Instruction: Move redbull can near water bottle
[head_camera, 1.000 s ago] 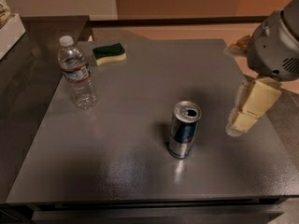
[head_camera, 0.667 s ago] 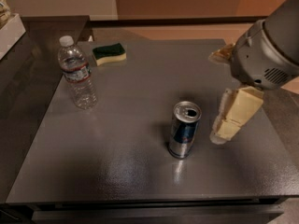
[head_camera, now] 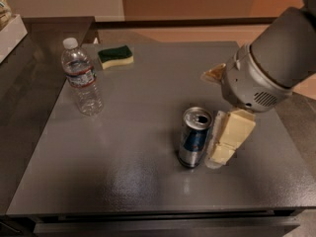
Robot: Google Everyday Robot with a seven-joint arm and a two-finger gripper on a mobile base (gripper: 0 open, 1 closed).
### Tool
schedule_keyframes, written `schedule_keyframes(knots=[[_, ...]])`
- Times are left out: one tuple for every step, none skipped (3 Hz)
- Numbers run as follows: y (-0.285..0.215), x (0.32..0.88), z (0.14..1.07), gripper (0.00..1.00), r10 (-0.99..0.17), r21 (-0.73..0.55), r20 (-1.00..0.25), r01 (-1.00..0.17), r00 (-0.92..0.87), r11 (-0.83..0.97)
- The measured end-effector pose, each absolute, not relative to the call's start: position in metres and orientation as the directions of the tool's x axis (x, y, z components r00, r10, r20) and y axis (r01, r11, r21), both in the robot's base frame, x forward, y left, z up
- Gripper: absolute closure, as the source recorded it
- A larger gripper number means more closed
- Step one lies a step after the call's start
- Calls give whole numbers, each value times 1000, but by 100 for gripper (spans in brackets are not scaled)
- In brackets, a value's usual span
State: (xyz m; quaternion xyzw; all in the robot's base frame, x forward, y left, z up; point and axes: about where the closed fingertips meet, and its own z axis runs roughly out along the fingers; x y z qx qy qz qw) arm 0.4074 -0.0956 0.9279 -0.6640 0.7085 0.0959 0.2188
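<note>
The redbull can (head_camera: 194, 137) stands upright on the grey bench (head_camera: 123, 181). It is right of the middle and nearer the front edge than the back. Its pull-tab top faces up, and its blue and silver side is towards the front.

The gripper (head_camera: 224, 144) hangs just beside the can on its right, with its pale cream tip well above the bench top and about level with the can's top. From here it looks to be touching the can's side or a hair off it. The gripper is spread wide. The bulky grey wrist housing (head_camera: 256, 80) reaches in above it from over the right edge of the bench.

The water bottle (head_camera: 83, 78) stands upright well apart from the can, close to the left edge and towards the back-left corner, with its white cap on. A green and yellow sponge (head_camera: 115, 56) lies flat near the back edge, just right of the bottle and behind it.

A wide stretch of plain bench top runs between the can and the bottle, crossing the middle on a slant from front right to back left. The front-left quarter is open surface as well, out to its corner. To the can's right, a narrower strip of bench runs to the right edge, and the gripper takes up part of it.
</note>
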Motion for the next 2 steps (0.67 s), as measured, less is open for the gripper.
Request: schedule_keyframes(knots=[[-93, 405, 918, 18, -901, -140, -434, -986, -22, 92], [-89, 404, 914, 42, -893, -127, -450, -987, -27, 94]])
